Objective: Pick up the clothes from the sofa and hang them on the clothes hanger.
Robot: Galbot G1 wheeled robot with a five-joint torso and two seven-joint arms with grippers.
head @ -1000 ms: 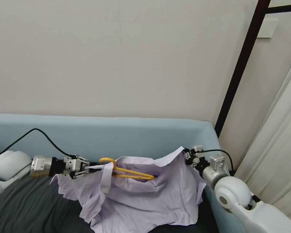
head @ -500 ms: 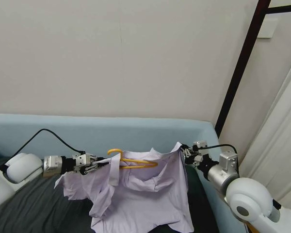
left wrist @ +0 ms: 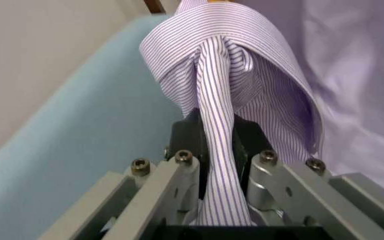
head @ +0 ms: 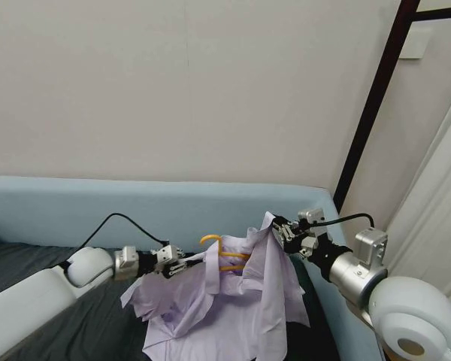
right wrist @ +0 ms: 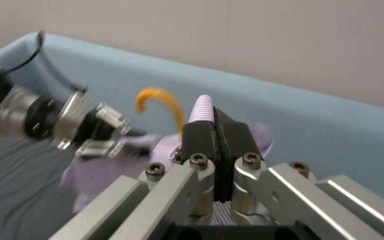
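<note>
Wrist views: fingers (left wrist: 182,135) tight on shirt (left wrist: 245,65)

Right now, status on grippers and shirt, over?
Left gripper shut on striped shirt, right gripper shut on its far edge. Yellow hanger sits in the shirt, hook up. All over blue sofa.

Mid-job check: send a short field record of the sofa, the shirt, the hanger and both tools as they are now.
sofa: light blue back, dark seat
shirt: lilac striped, held up, lower part hanging toward the seat
hanger: yellow, inside the shirt, hook poking out on top
left tool: shut on a fold of the shirt, low over the seat
right tool: shut on the shirt's edge, higher, toward the sofa's right end
</note>
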